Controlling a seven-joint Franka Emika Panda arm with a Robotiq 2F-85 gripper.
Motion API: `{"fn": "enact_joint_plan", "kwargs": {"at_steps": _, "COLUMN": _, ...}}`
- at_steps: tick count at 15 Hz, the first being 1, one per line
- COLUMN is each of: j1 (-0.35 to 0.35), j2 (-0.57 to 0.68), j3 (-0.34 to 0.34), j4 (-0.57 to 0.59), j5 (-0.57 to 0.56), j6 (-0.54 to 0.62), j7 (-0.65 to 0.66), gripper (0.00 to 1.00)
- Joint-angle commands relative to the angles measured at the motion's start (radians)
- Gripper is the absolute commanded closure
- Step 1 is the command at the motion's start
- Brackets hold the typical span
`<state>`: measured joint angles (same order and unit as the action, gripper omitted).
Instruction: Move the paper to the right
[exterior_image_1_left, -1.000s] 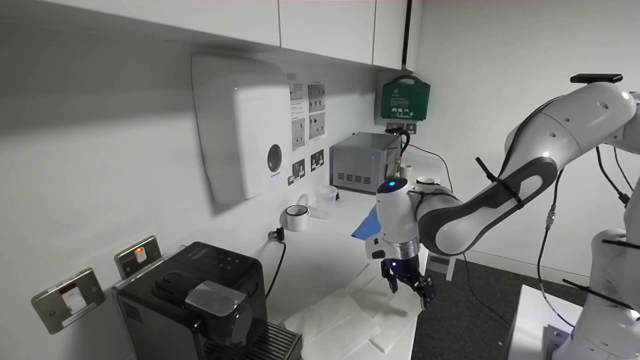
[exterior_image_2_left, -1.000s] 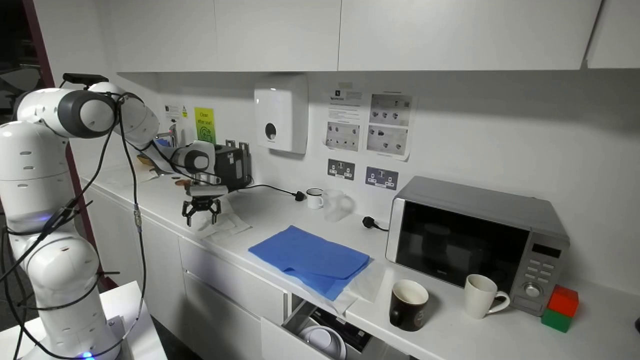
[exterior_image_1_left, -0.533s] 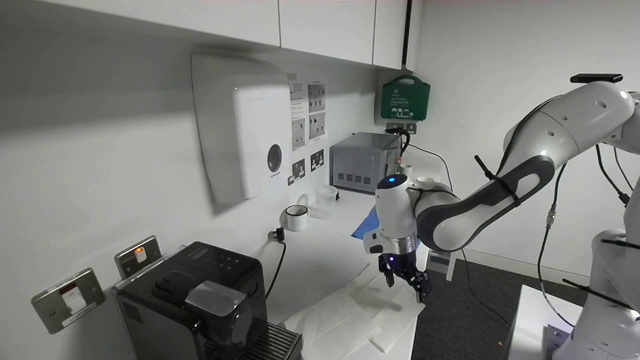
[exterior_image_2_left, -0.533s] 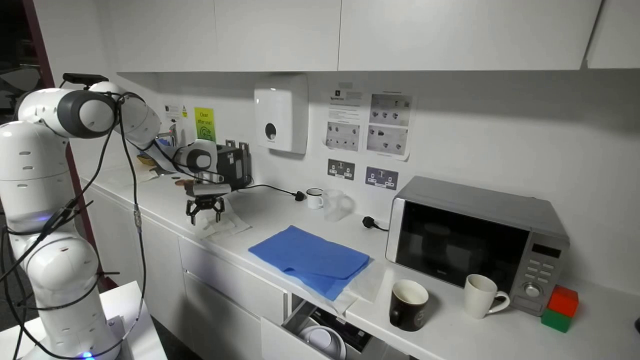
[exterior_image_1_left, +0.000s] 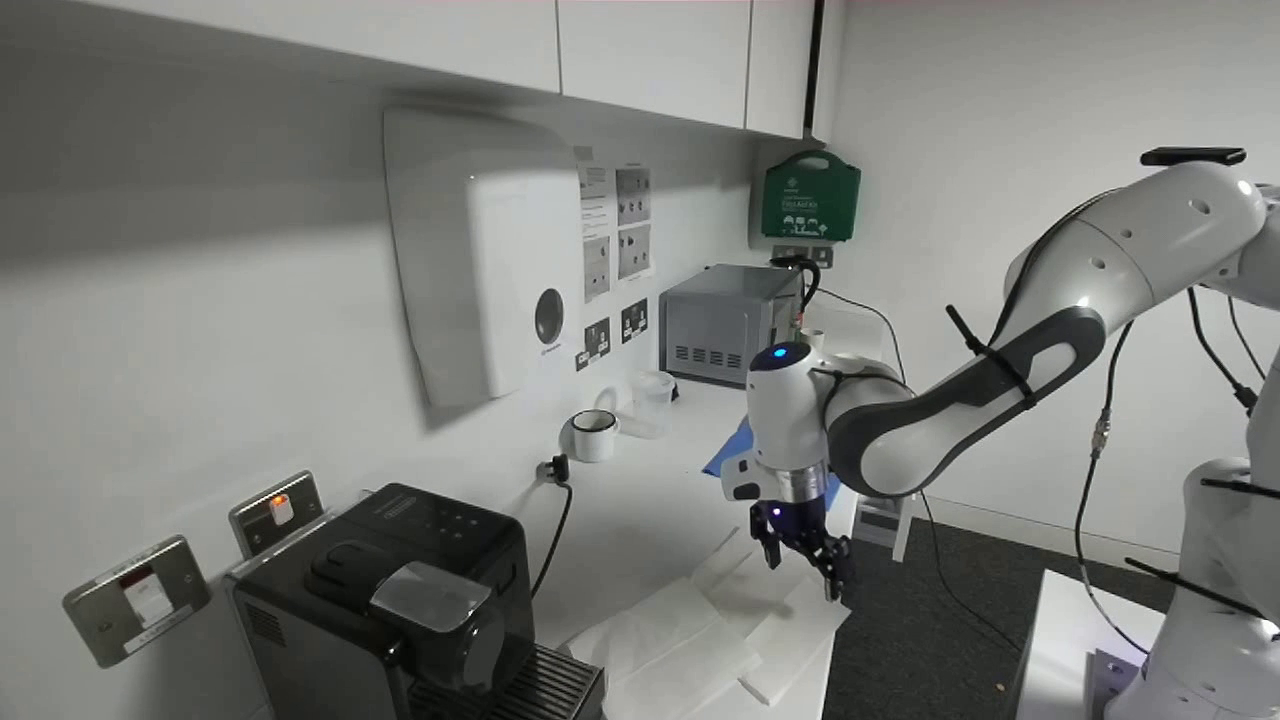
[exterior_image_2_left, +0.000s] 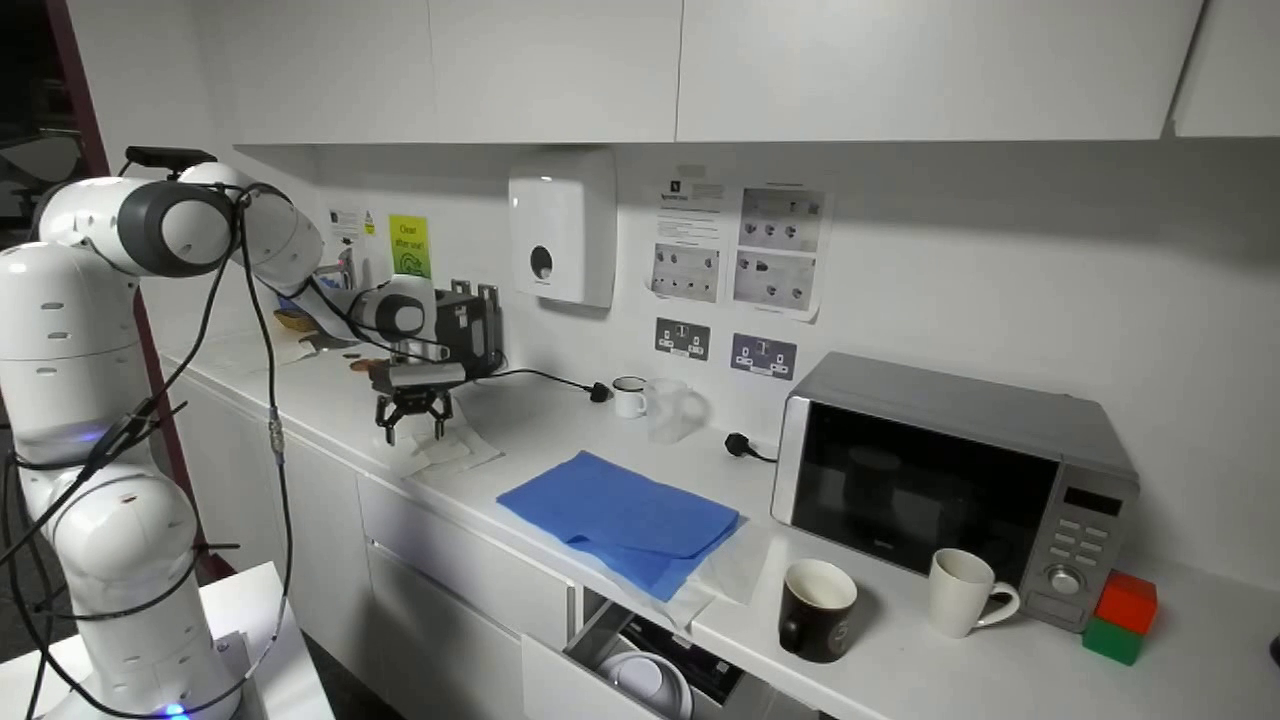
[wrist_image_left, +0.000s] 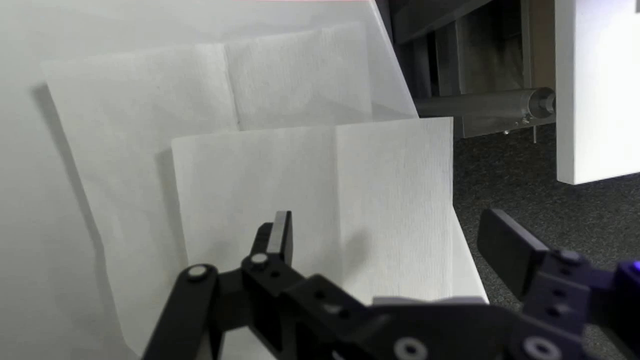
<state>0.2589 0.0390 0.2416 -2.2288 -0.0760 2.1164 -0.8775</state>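
Observation:
Several white paper sheets lie overlapping on the white counter. In the wrist view the top folded sheet (wrist_image_left: 260, 170) lies over a larger sheet (wrist_image_left: 125, 105), and its far right corner sticks out past the counter edge. The sheets also show in both exterior views (exterior_image_1_left: 680, 640) (exterior_image_2_left: 460, 447). My gripper (wrist_image_left: 387, 215) is open with nothing between its fingers. It hangs above the top sheet, one finger over the paper, the other beyond the counter edge over the floor. It shows pointing down in both exterior views (exterior_image_1_left: 803, 582) (exterior_image_2_left: 414, 437).
A blue sheet (exterior_image_2_left: 620, 505) lies further along the counter, above an open drawer (exterior_image_2_left: 640, 670). A black mug (exterior_image_2_left: 817, 610), a white mug (exterior_image_2_left: 965, 592) and a microwave (exterior_image_2_left: 930, 480) stand beyond. A coffee machine (exterior_image_1_left: 400, 590) and an enamel mug (exterior_image_1_left: 594, 437) stand by the wall.
My gripper has moved slightly up and across the counter toward the wall, staying open. The paper sheets show no clear movement.

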Motion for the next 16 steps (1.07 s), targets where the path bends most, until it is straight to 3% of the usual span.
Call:
{"fn": "enact_joint_plan", "kwargs": {"at_steps": 1, "j1": -0.006, "j2": 0.0, "j3": 0.006, "j4": 0.003, "j5": 0.0, "j6": -0.002, "j7": 0.0, "gripper": 0.0}}
{"fn": "enact_joint_plan", "kwargs": {"at_steps": 16, "j1": -0.016, "j2": 0.06, "j3": 0.001, "j4": 0.053, "j5": 0.012, "j6": -0.009, "j7": -0.021, "gripper": 0.0}}
